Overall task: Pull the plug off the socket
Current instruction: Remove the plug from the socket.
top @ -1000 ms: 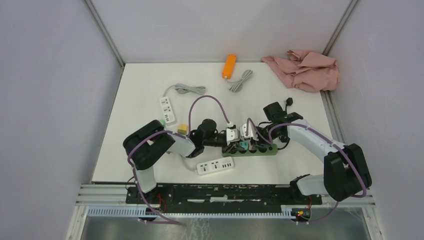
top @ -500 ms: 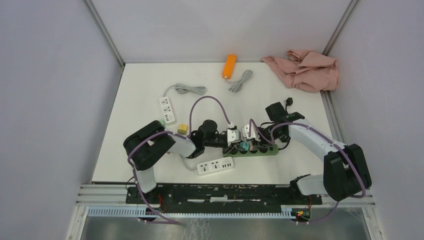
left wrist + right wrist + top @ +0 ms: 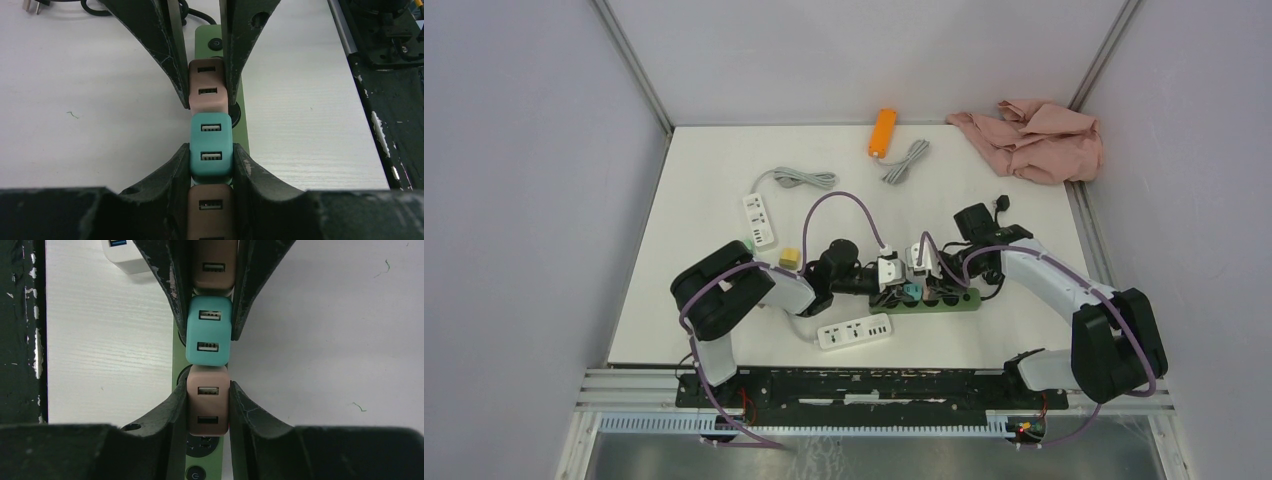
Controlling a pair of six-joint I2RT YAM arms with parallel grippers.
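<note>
Left hand (image 3: 211,156) pinches teal plug (image 3: 211,137) by its sides, right hand (image 3: 208,390) the brown plug (image 3: 208,412) beside it; rigid, slick, probably tightly seated.

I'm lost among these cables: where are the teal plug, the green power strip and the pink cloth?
teal plug (image 3: 211,142): left wrist view, between its two ports.
green power strip (image 3: 204,49): left wrist view, bare far end.
pink cloth (image 3: 1034,140): top view, middle.

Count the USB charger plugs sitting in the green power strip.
3, in one row: a brown plug in the right gripper, the teal plug at the tips of the left gripper, and a second brown plug deeper between its jaws. The grippers may hide others.
</note>
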